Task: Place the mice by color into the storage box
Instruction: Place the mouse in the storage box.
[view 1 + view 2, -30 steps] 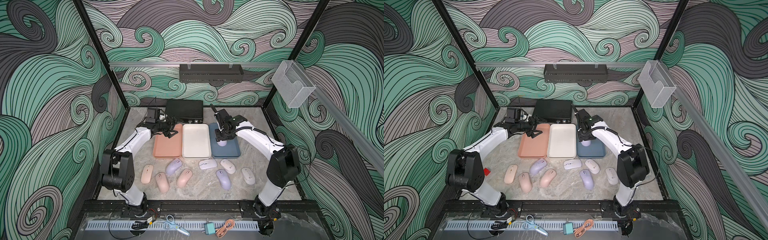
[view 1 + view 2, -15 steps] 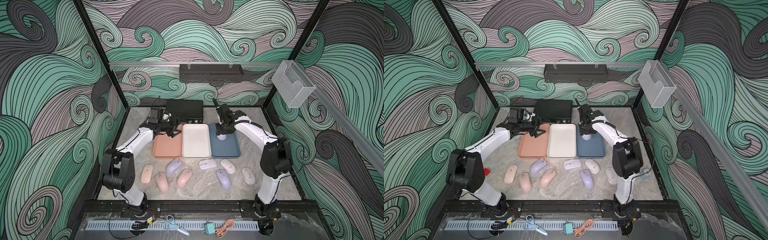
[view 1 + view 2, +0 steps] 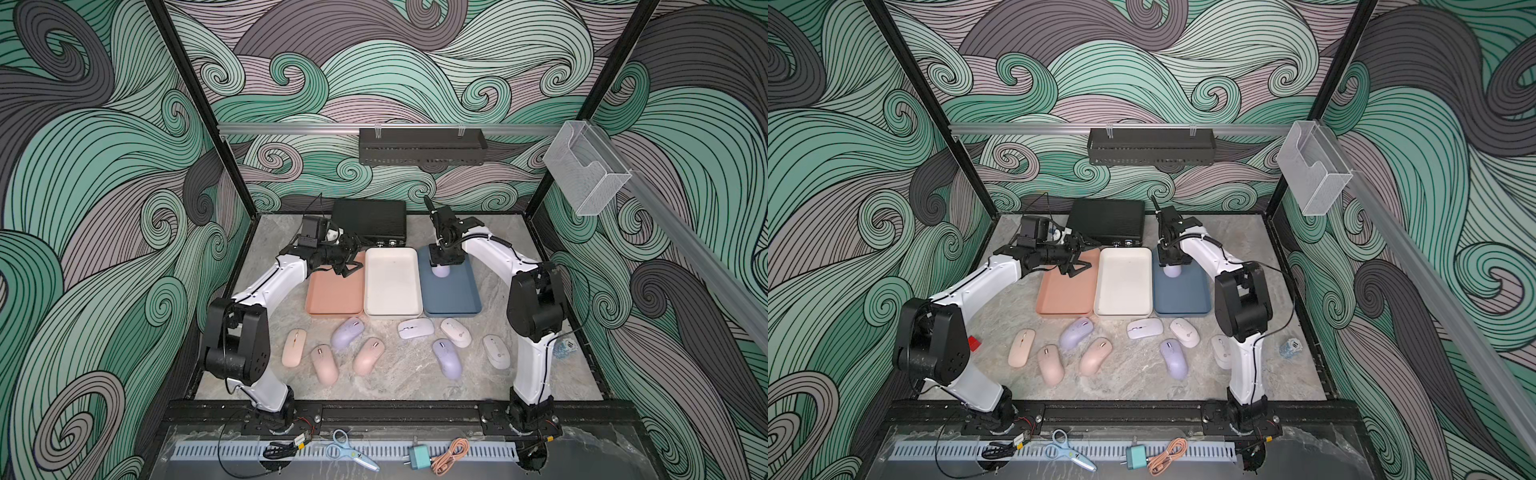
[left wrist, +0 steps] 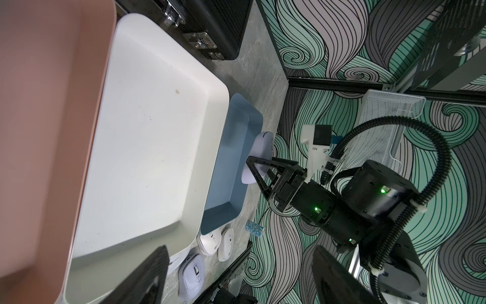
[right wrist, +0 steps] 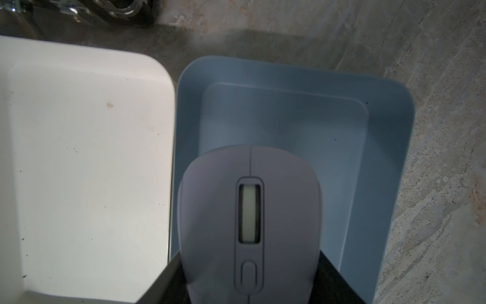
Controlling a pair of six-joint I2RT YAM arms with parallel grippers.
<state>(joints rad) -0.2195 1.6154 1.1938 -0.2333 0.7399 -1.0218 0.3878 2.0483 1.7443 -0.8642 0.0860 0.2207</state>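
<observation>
Your table [image 3: 415, 386] has its widest bare marble across the lower part of both top views, with a narrower strip to the right of the blue tray [image 3: 453, 295]. At upper centre the black case [image 3: 370, 218] sits just behind the row of trays. The salmon tray [image 3: 332, 295] is at left, the white tray [image 3: 390, 286] in the middle and the blue one at right, lying rim to rim. The salmon and white floors are open.

Your right gripper [image 3: 442, 266] is clamped on a lavender mouse [image 5: 249, 223]. It holds it over the blue tray's upper end, close to the rim shared with the white tray. In the right wrist view, blue floor lies open beyond the mouse's nose.

Your left gripper [image 3: 352, 258] hangs over the salmon tray's upper right corner, jaws spread wide and empty.

Below the trays on the marble lie three pink mice [image 3: 325, 363] at lower left, two loose lavender mice [image 3: 447, 358] and three whitish mice [image 3: 496, 351] at right. The nearest ones sit just beside the lower rims.
</observation>
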